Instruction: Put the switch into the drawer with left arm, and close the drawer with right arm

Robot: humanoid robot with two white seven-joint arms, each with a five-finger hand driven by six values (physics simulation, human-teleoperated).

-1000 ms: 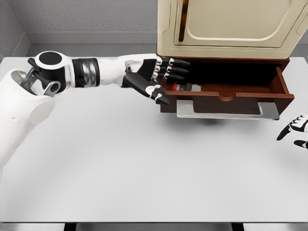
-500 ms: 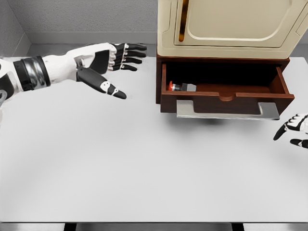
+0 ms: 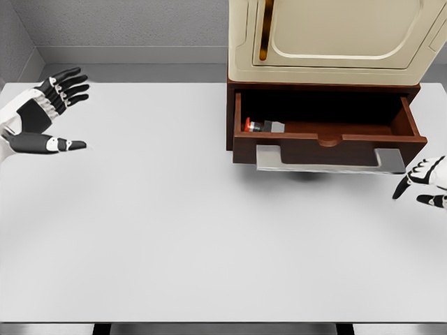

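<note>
The switch (image 3: 263, 126), a small grey body with a red end, lies in the left corner of the open dark-wood drawer (image 3: 328, 142). A grey handle plate (image 3: 328, 160) runs along the drawer front. My left hand (image 3: 47, 112) is far off at the table's left edge, fingers spread, holding nothing. At the right edge my right hand (image 3: 421, 187) shows only partly, just below and right of the drawer front, its fingers relaxed and empty.
A cream cabinet (image 3: 335, 38) sits on top of the drawer unit at the back right. The white table (image 3: 174, 230) spreads across the view, with a grey wall behind it.
My left arm has drawn back from the drawer to the far left edge, leaving the switch inside. The right hand has crept slightly up and left toward the drawer front.
</note>
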